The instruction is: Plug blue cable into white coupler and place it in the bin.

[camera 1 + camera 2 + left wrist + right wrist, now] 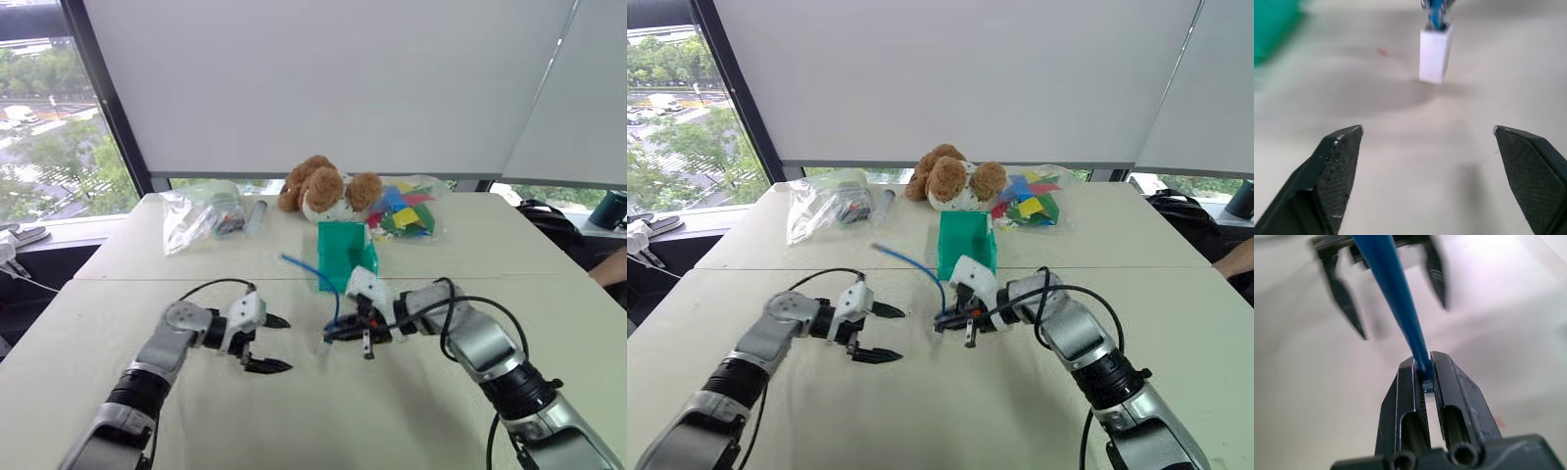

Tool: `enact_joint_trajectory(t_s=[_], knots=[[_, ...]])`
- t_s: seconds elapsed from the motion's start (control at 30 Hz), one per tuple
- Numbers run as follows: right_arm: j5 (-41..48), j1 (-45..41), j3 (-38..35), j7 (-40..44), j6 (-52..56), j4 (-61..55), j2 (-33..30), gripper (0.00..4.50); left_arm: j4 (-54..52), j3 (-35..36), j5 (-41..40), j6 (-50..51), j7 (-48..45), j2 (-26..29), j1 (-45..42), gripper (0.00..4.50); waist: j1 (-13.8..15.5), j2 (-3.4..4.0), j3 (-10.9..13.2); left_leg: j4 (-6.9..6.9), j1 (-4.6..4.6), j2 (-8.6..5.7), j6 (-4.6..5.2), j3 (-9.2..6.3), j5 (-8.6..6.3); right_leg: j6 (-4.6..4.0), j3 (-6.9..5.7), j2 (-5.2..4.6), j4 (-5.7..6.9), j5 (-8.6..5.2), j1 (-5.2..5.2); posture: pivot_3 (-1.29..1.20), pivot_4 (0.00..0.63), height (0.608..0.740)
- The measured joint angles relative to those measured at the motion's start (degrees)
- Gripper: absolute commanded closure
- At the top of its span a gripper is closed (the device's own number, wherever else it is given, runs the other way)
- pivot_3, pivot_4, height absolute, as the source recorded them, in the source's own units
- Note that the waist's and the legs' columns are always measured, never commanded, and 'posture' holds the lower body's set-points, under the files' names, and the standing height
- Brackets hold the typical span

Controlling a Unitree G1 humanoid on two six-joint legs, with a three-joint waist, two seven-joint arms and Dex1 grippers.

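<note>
Left fingers (1337,161) spread wide, holding nothing; the right gripper (1424,374) is clenched on the cable (1396,298). The bin (345,255) stands just behind. The coupler (1435,58) hangs plugged on the cable's end, so the drop into the bin looks next.

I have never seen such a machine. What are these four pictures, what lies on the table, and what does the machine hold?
This is a humanoid robot with two arms, each ending in a gripper of two black fingers. Two pictures come from cameras in its head, looking down over the arms; the other two come from cameras on its wrists. On the table stand a green bin, a plush toy and clear bags. The right gripper is shut on a blue cable. A small white coupler hangs on the cable's end. The left gripper is open, holds nothing, and stands apart from the coupler.
</note>
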Motion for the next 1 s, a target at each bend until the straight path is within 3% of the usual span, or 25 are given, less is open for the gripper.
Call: enact_joint_trajectory(t_s=[0.13, 0.4, 0.57, 0.73, 1.0], knots=[[0.72, -11.98, -5.38, -5.17, 0.99, 10.62, 1.27, 4.50, -5.86, 4.92, -4.70, 8.65, 5.39, 0.27, 1.30, 0.03, -0.16, 0.03, 0.02, -0.11, 0.00, 0.00, -0.02, 0.00, -0.01, 0.00, 0.00, 0.00, 0.03, 0.00, -0.09, 0.00, 0.150, 0.740], [-4.84, -29.32, -5.05, -9.67, -11.59, 50.29, 8.18, 4.50, -15.77, 8.13, -9.78, 18.65, 12.28, 0.74, 5.66, 0.03, -0.50, 0.03, 0.02, -0.74, -0.01, -0.06, -0.28, 0.27, 0.16, 0.00, 0.05, 0.10, 0.06, 0.01, -0.51, 0.00, 0.150, 0.740], [-10.22, -35.73, -3.54, -13.76, -20.51, 70.52, 12.69, 2.44, -18.96, 8.66, -11.73, 21.17, 15.80, 0.51, 6.79, 0.00, -0.60, 0.06, 0.04, -0.83, -0.06, -0.04, -0.32, 0.29, 0.19, 0.00, 0.07, 0.17, 0.09, 0.01, -0.63, 0.00, 0.150, 0.740], [-11.60, -39.35, -5.73, -18.31, -24.11, 77.04, 13.10, 0.05, -22.15, 10.21, -13.64, 22.60, 18.17, 0.67, 8.07, 0.00, -0.62, 0.08, 0.06, -0.82, -0.07, -0.05, -0.36, 0.30, 0.21, 0.00, 0.09, 0.16, 0.07, 0.01, -0.63, 0.00, 0.150, 0.740], [-10.90, -42.53, -10.45, -14.75, -24.28, 72.15, 7.07, 0.05, -24.51, 10.67, -15.47, 24.73, 20.60, 1.36, 9.97, 0.00, -0.41, 0.11, 0.08, -0.82, -0.07, -0.05, -0.40, 0.29, 0.23, -0.01, 0.09, 0.17, 0.04, 0.01, -0.62, 0.00, 0.150, 0.740]])
